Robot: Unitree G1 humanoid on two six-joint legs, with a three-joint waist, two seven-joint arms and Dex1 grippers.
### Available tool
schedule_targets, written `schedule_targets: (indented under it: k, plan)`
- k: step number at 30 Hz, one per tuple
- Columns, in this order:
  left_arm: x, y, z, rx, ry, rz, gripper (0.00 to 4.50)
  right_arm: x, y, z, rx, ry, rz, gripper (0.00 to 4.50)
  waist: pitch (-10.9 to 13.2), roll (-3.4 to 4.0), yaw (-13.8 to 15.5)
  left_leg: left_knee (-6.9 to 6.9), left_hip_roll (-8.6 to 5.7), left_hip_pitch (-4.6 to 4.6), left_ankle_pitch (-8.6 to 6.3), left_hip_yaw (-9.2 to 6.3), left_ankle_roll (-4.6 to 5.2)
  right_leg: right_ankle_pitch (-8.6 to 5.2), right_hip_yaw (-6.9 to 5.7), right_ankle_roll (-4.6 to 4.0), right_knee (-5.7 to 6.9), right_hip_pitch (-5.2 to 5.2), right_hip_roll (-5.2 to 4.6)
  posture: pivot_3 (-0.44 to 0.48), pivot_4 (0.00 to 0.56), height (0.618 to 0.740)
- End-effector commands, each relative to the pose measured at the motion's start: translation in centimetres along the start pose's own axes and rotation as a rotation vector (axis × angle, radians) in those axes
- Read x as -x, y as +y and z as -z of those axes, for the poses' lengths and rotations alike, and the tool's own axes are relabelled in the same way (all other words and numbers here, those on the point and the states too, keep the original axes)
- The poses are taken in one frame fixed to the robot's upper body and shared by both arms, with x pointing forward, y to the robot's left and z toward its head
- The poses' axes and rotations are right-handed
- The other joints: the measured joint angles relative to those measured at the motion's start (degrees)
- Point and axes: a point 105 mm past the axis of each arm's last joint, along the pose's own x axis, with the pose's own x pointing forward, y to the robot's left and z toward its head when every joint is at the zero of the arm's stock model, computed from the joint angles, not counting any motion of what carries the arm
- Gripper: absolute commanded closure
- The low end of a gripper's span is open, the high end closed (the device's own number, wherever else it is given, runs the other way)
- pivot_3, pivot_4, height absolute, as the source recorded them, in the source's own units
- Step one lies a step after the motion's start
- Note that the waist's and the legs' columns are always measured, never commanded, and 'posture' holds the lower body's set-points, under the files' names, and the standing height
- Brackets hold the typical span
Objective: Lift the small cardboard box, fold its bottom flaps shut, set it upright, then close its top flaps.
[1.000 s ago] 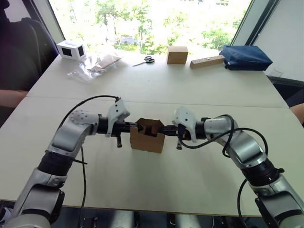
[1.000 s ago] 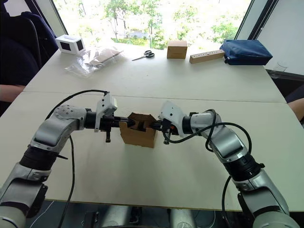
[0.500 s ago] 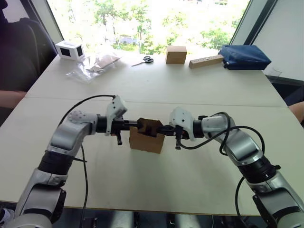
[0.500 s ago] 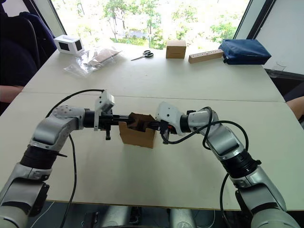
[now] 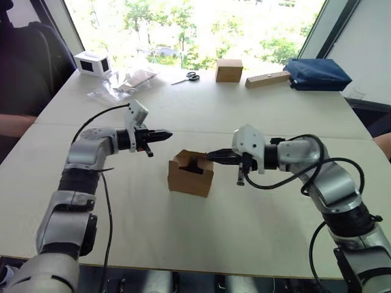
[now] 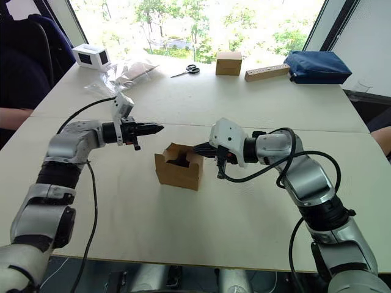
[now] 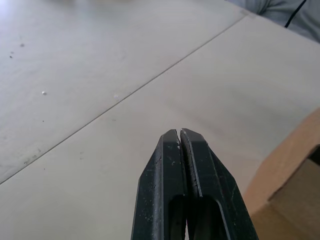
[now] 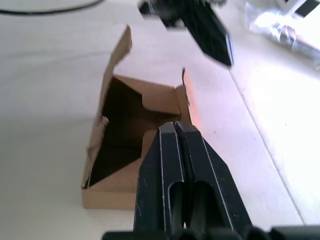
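While standing upright near the middle of the pale table (image 5: 256, 232), with its top flaps (image 8: 150, 97) partly folded inward and the mouth open, sits untouched: the small cardboard box (image 5: 190, 174). Poised just beside its right rim, tips pressed together and gripping nothing: the right gripper (image 5: 211, 156). Raised clear of the box on its left and pointing across above the tabletop, fingers likewise closed flush and empty: the left gripper (image 5: 166, 133). Along the far edge by the window: a white box with a dark face (image 5: 92, 63), clear plastic bags (image 5: 119, 85), scissors (image 5: 186, 77), a squarer brown box (image 5: 229, 70), a wooden block (image 5: 267, 79) and a blue pouch (image 5: 316, 74).
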Motion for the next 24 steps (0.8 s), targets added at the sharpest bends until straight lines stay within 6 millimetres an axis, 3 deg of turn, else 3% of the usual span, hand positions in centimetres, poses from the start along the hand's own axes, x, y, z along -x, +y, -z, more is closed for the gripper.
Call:
schedule_targets:
  k: [1,4,7,12,24]
  plan:
    - [-1.0,-0.1,0.8,-0.043,0.058,0.055,4.45,1.2,0.9,-3.3,0.028,-0.066,0.003,4.50,0.00,0.00,-0.07,0.00,0.01,0.00,0.00,0.00,-0.01,0.00,0.00,0.00,0.00,-0.01,0.00,0.000,0.150,0.740]
    - [-1.4,-0.4,1.9,-0.032,0.096,0.104,4.45,0.5,3.9,-3.5,-0.015,-0.063,-0.081,4.50,0.00,0.00,-0.09,0.00,0.04,0.00,-0.02,0.00,0.03,0.00,-0.02,0.00,0.00,-0.02,0.02,0.000,0.150,0.740]
    - [-1.7,-0.7,2.4,-0.013,0.119,0.144,4.45,-0.6,5.3,-2.8,-0.040,-0.043,-0.102,4.50,0.00,0.00,-0.06,0.00,0.07,-0.01,-0.13,-0.03,0.23,0.00,-0.02,0.00,0.01,-0.03,0.02,0.000,0.150,0.740]
    - [-1.8,-1.6,3.1,-0.020,0.153,0.216,4.45,-2.7,5.4,-1.4,-0.070,-0.013,-0.082,4.50,0.00,-0.01,-0.06,0.00,0.07,-0.01,-0.14,-0.04,0.24,0.00,-0.01,-0.01,0.02,-0.03,0.00,0.000,0.150,0.740]
    - [-1.7,-2.9,2.8,-0.010,0.117,0.275,4.45,-4.8,4.2,0.0,0.043,0.102,-0.016,4.50,0.00,-0.01,-0.19,0.00,0.07,-0.04,-0.14,-0.08,0.25,0.00,-0.01,0.00,0.02,-0.06,-0.01,0.000,0.150,0.740]
